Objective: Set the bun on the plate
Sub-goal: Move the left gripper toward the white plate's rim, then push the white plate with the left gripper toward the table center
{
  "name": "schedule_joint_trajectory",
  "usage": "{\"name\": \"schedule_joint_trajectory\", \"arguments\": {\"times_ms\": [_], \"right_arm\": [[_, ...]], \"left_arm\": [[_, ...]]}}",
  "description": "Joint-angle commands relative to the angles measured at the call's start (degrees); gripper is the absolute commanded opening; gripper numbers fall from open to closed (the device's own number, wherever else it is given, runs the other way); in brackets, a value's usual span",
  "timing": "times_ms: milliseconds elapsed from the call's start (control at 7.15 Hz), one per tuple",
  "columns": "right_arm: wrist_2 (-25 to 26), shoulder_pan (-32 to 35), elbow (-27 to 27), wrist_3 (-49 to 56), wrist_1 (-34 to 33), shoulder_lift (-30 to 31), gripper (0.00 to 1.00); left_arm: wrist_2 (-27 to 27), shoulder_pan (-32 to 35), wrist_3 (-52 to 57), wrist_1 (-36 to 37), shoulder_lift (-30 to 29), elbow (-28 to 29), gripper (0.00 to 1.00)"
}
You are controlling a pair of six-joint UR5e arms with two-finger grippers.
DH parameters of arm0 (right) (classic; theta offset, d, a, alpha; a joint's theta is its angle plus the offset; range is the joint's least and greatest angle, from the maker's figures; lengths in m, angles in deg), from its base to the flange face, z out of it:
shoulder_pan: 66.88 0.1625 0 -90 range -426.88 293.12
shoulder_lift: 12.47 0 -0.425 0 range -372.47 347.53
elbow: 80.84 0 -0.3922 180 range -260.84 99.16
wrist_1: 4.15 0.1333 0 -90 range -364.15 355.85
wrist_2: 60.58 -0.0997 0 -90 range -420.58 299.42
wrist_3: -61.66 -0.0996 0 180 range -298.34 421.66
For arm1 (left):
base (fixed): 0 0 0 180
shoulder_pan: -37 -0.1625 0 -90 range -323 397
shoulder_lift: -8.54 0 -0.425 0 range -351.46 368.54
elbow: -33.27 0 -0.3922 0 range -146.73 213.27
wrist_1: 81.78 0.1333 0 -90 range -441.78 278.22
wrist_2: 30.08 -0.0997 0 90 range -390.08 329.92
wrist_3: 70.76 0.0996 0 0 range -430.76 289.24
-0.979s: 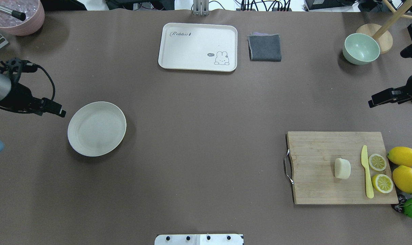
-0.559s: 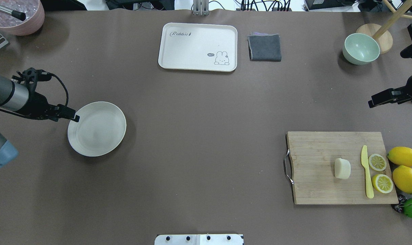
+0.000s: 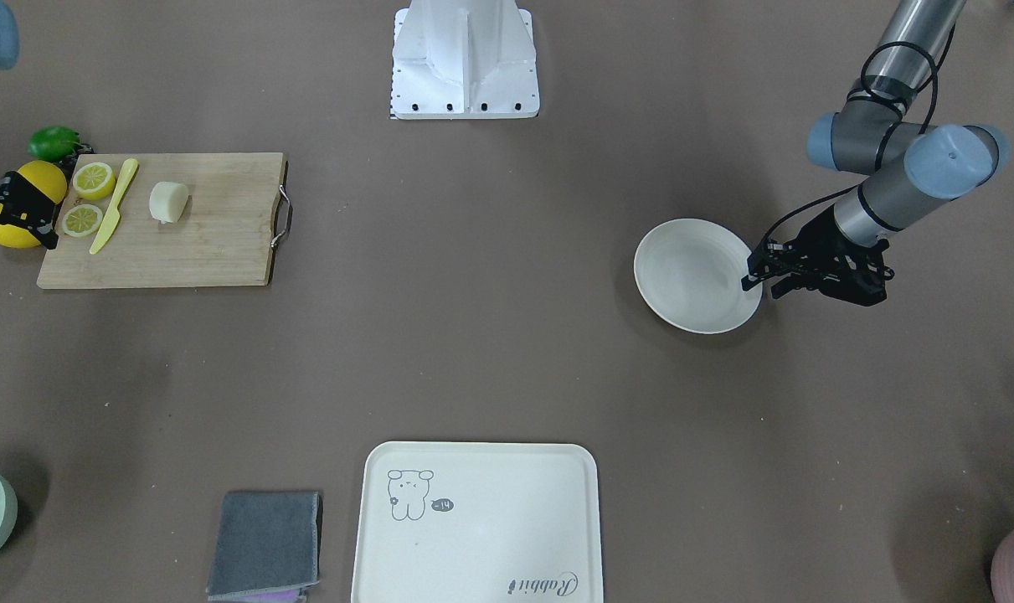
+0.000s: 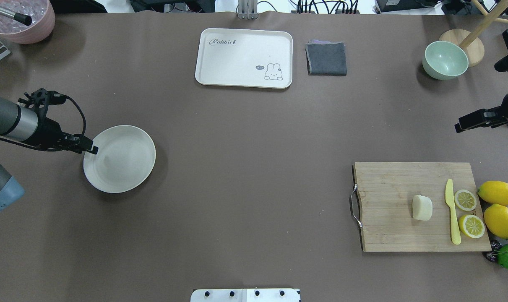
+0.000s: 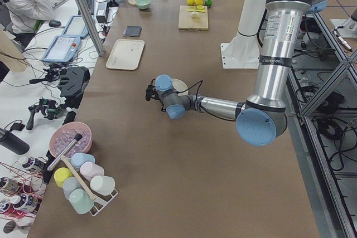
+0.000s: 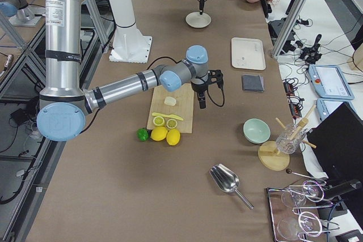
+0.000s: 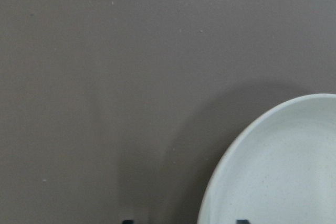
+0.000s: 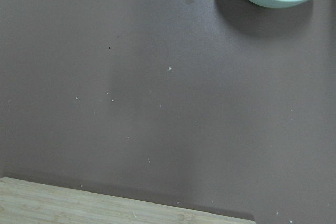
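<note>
While left arm (image 4: 10, 121) stretches low, left pincer (image 4: 92, 149) gapes empty astride plate (image 4: 123, 163) rim; bun (image 4: 422, 207) on cutting board (image 4: 388, 209).

Pale rounded bun (image 4: 422, 207) lies on the wooden board (image 4: 388, 228), well apart from the round off-white plate (image 4: 126, 165).

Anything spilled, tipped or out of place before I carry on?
Nothing stands out. The bun lies on the cutting board, the plate sits flat and empty, and the left pincer is at its rim.
</note>
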Motion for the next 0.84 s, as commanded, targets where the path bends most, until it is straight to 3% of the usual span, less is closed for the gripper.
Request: {"name": "schedule_joint_trajectory", "arguments": {"times_ms": [0,140,420,699], "right_arm": [[0.01,0.01,0.04,0.0,0.0,-0.07,1.0],[0.01,0.01,0.04,0.0,0.0,-0.07,1.0],[0.01,0.01,0.13,0.0,0.0,-0.33,1.0],[0.01,0.01,0.22,0.0,0.0,-0.42,1.0]], "left_arm": [[0.37,-0.11,-0.26,-0.15,0.0,-0.5,0.1],[0.37,-0.11,-0.69,-1.54,-0.09,-0.59,0.0],[0.46,-0.11,-7.69,-4.27,-2.18,-1.55,0.0],[0.29,-2.2,-18.13,-3.66,-9.9,-1.2,0.0]]}}
